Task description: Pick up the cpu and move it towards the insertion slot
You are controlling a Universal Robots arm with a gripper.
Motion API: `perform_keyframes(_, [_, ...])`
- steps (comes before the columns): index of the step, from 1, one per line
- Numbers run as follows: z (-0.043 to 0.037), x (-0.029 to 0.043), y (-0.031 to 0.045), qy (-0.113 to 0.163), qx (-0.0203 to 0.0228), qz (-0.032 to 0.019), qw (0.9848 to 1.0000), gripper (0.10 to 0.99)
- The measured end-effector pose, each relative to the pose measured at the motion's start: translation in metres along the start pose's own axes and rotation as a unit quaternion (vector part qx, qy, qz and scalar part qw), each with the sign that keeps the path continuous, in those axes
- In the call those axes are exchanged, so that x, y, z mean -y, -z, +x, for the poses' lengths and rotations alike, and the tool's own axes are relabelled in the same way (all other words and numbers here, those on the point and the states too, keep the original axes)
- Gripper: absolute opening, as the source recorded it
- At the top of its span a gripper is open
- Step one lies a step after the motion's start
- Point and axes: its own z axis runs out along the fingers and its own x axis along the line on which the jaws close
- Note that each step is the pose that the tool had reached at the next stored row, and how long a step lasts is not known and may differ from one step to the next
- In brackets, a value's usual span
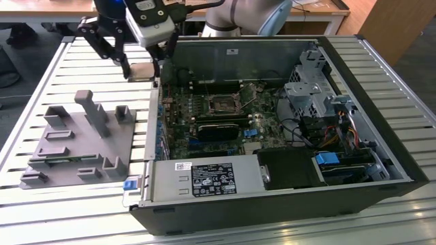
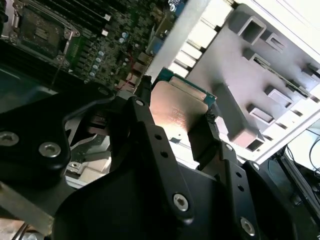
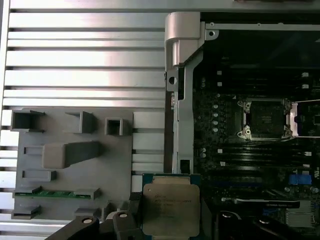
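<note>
I see the slatted tabletop (image 1: 81,204) carrying the open computer case (image 1: 286,199), with the grey fixture block (image 1: 75,148) beside it on the exterior view's left. Inside, the motherboard (image 1: 204,117) lies flat, the insertion slot (image 1: 223,103) near its middle, lid open. My end effector (image 1: 142,71) hangs above the case's edge, fingers closed on the cpu (image 3: 171,208). The square chip is held clear of the slot, metal face toward the first wrist camera, no long axis.
</note>
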Motion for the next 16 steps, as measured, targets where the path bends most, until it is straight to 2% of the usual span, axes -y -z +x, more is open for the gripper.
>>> perform_keyframes(13, [-0.0578,0.0000,0.0005,0.000,0.0014,-0.0015,1.0000,0.545])
perform_keyframes(16, [-0.0647,-0.0026,0.0001,0.000,0.0023,-0.0016,1.0000,0.545])
